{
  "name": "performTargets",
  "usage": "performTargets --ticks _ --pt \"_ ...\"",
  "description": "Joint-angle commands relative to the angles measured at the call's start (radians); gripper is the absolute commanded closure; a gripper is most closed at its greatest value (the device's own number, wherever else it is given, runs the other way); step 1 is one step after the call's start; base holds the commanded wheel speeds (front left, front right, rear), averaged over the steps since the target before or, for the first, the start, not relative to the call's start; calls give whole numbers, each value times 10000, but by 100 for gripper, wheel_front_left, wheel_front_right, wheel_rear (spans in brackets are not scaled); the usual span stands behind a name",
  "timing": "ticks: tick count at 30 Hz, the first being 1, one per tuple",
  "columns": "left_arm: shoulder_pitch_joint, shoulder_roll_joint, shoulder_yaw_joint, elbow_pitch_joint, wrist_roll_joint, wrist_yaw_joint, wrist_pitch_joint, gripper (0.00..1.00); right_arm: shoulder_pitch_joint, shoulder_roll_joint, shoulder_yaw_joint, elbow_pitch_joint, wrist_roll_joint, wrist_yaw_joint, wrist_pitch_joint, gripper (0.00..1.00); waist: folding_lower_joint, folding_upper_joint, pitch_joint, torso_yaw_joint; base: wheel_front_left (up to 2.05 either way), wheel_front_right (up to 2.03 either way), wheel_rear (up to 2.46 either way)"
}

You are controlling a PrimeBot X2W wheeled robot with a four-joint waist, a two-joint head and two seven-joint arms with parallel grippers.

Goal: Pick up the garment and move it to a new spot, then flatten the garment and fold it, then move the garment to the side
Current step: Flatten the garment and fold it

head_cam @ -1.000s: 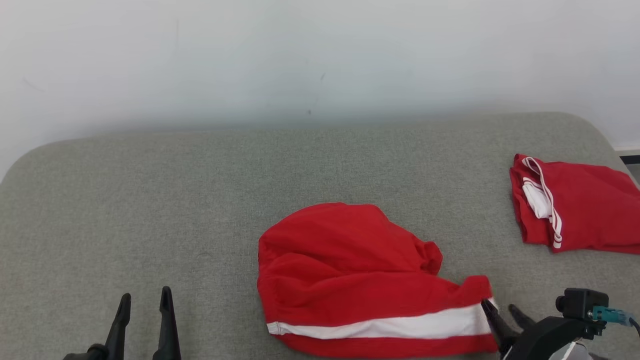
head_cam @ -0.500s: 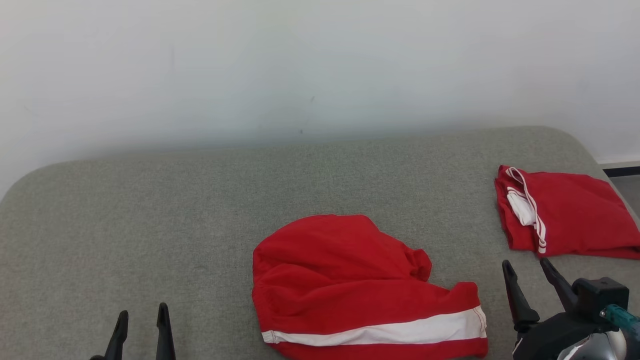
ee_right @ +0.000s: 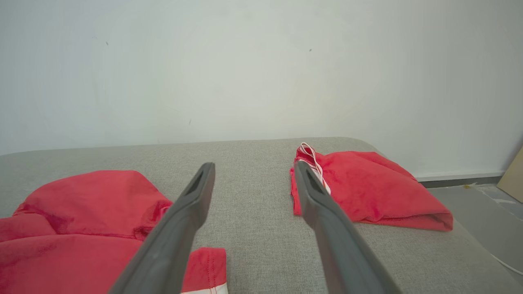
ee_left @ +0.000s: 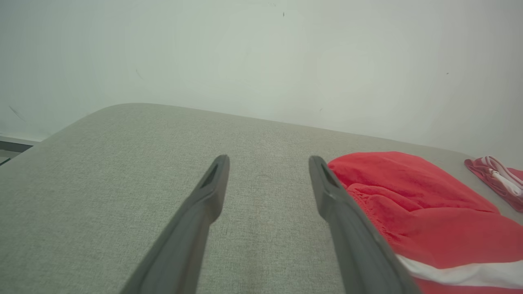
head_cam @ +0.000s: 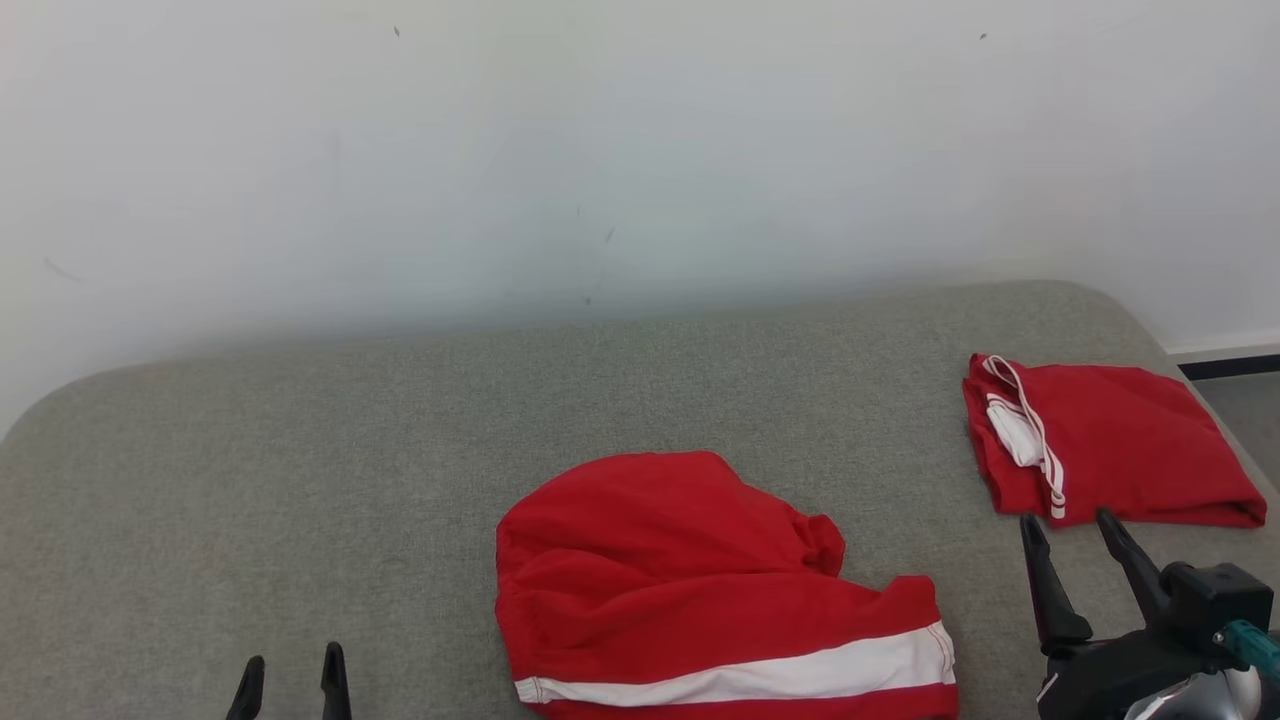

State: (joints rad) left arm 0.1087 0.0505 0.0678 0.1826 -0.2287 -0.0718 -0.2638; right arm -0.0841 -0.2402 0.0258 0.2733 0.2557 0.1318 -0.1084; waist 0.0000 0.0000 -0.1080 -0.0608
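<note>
Red shorts (head_cam: 690, 580) with a white side stripe lie crumpled and unfolded on the grey upholstered surface (head_cam: 300, 450). Left gripper (head_cam: 292, 658): fingers spread, holding nothing, well to the left of the shorts. Right gripper (head_cam: 1066, 520): fingers spread, empty, just right of the shorts' striped end, clear of the cloth. A folded red garment (head_cam: 1110, 445) lies farther right of the shorts, apart from them.

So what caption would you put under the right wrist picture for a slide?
Open right gripper over a grey cushion, between a rumpled red garment and a folded red garment.
</note>
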Motion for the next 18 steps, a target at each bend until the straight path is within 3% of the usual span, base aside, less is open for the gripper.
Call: performTargets --ticks 1,18 --pt "68 1 -25 18 60 -55 -3 0 -67 -71 14 61 81 -23 -103 0 0 0 -32 0 0 0 0" --pt "0 1 -313 -287 -134 -157 -3 0 -30 -115 675 1111 439 -23 -709 0 0 0 -114 -55 0 0 0"
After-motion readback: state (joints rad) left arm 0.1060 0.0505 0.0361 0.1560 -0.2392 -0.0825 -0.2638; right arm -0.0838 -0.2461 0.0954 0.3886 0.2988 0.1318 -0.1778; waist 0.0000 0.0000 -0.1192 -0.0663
